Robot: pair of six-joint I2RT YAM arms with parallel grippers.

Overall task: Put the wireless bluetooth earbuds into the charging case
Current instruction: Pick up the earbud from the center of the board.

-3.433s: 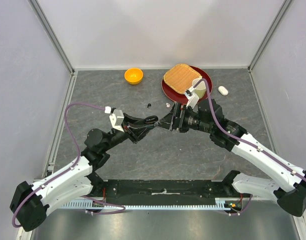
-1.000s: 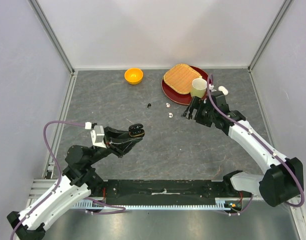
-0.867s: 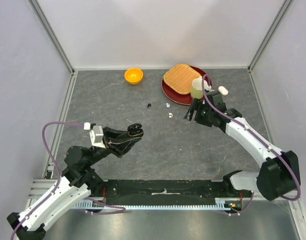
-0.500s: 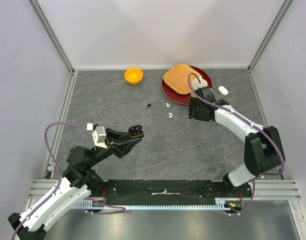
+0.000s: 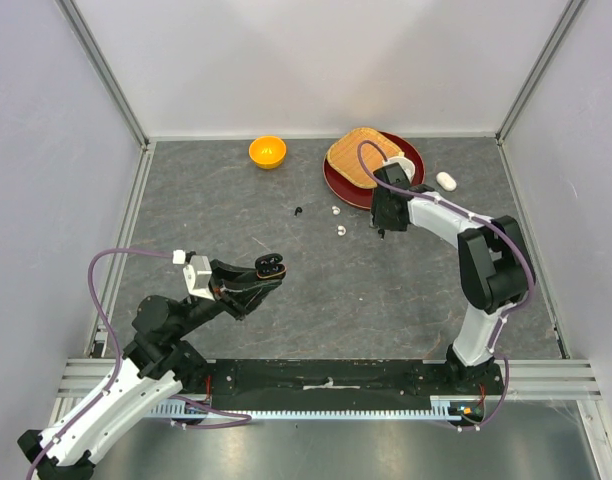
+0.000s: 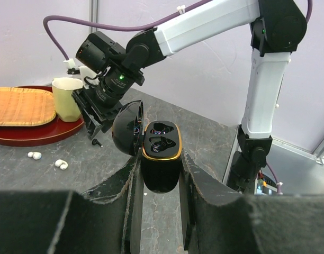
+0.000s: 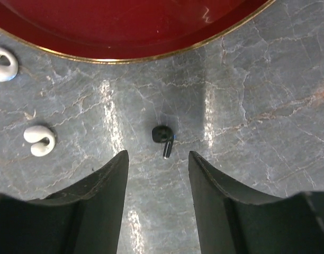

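The left fingers (image 6: pixel 131 211) are clenched on the black charging case (image 6: pixel 161 159) and hold it off the surface (image 5: pixel 216 200) at the near left. Its lid (image 6: pixel 127 127) is swung open beside the two sockets (a gold rim runs around them). The right fingers (image 7: pixel 98 203) point down at a slant close to the near edge of the red plate (image 7: pixel 125 26), spread apart and grasping nothing. A black earbud (image 7: pixel 163 135) lies on the surface just beyond the gap between them, touching neither finger. Two white earbuds (image 7: pixel 40 140) lie to its left, one just beside the plate's rim and the other a little nearer. A second black earbud (image 5: pixel 299 211) sits further left, apart from the rest. On the plate rest a woven mat (image 5: pixel 358 152) and a pale cup (image 6: pixel 66 98). A white case (image 5: pixel 446 181) lies right of the plate. An orange bowl (image 5: pixel 267 151) stands at the far side, well left of the plate.
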